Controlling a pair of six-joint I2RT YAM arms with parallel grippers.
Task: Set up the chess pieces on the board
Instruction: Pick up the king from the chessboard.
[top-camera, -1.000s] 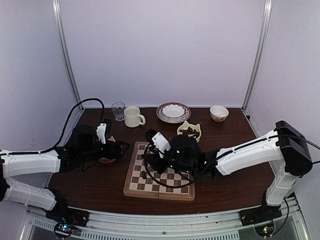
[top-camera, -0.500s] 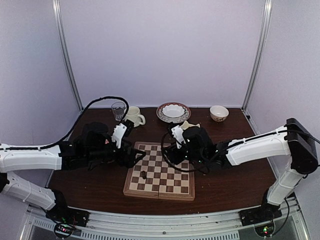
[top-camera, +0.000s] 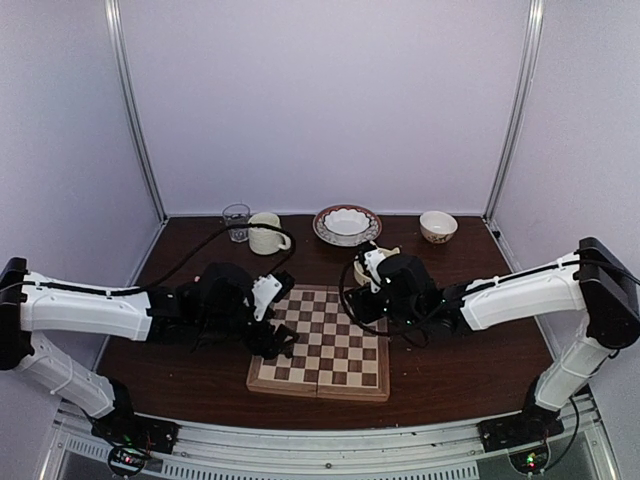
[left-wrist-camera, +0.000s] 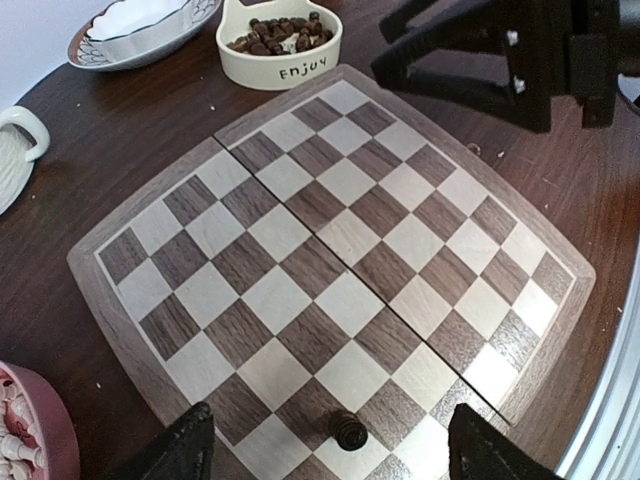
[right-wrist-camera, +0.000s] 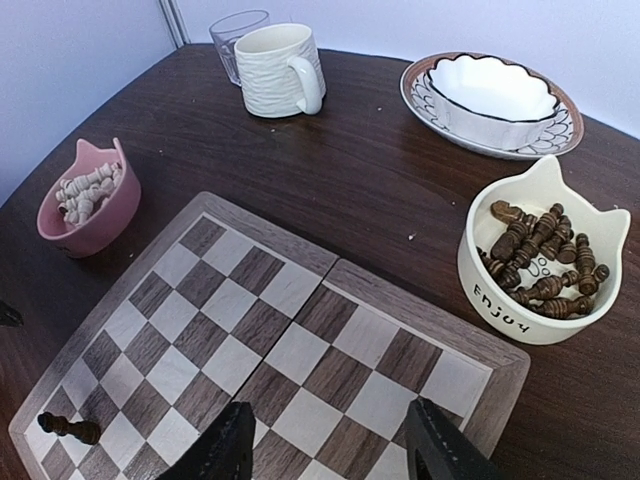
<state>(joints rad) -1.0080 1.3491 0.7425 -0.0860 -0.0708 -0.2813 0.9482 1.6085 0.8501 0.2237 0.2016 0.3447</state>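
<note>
Chess pieces (right-wrist-camera: 535, 255) mostly unplaced: dark heap in cream bowl (right-wrist-camera: 500, 300), pale ones in pink bowl (right-wrist-camera: 90, 228), one dark piece (left-wrist-camera: 348, 431) on board (top-camera: 320, 342), near-left edge. Left gripper (left-wrist-camera: 330, 415) wide open, empty, over that piece, likely for a regrip. Right gripper (right-wrist-camera: 330, 405) open, empty, over the board beside cream bowl for next pick.

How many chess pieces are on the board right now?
1: a dark piece near the board's left edge. Every other visible square is bare; the rest sit in the pink bowl and cream bowl.
</note>
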